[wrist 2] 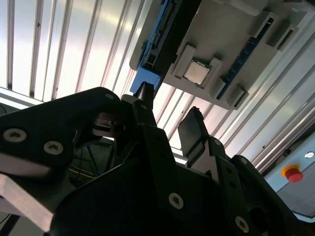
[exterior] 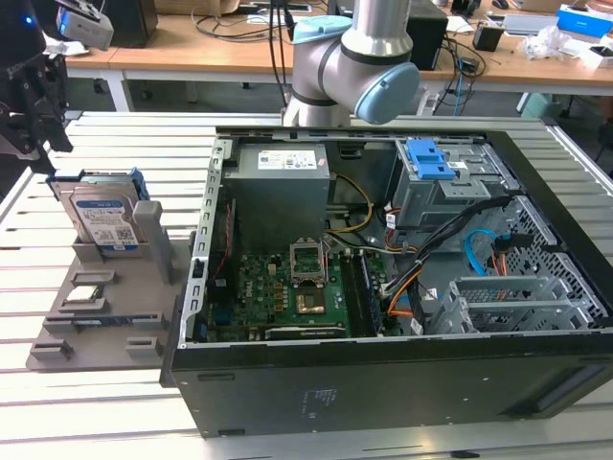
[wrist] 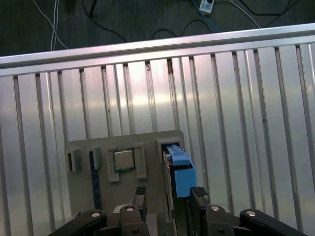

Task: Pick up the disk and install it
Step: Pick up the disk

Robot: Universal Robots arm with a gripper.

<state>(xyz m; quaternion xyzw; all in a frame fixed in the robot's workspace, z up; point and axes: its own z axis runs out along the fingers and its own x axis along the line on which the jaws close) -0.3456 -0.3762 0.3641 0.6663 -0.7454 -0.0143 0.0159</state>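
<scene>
The disk (exterior: pixel 103 218) stands on edge in a slot of the grey holder (exterior: pixel 124 316), silver with a white-and-blue label and a blue bracket around it. In the first wrist view the disk's blue bracket (wrist: pixel 180 170) shows edge-on, and in the second wrist view the blue bracket (wrist 2: pixel 149 73) does too. My black gripper (exterior: pixel 48 134) hangs above the disk, toward the exterior view's left, touching nothing. Its two fingers stand apart and empty in both wrist views, gripper (wrist: pixel 169 196), gripper (wrist 2: pixel 167 115), lined up roughly over the disk's edge.
A small square silver chip (wrist: pixel 123 160) lies in the holder beside the disk. The open computer case (exterior: pixel 402 278) fills the table's middle, with a blue-latched drive bay (exterior: pixel 428 158) at its back right. A red button (wrist 2: pixel 294 173) sits off the slatted table (wrist: pixel 221 113).
</scene>
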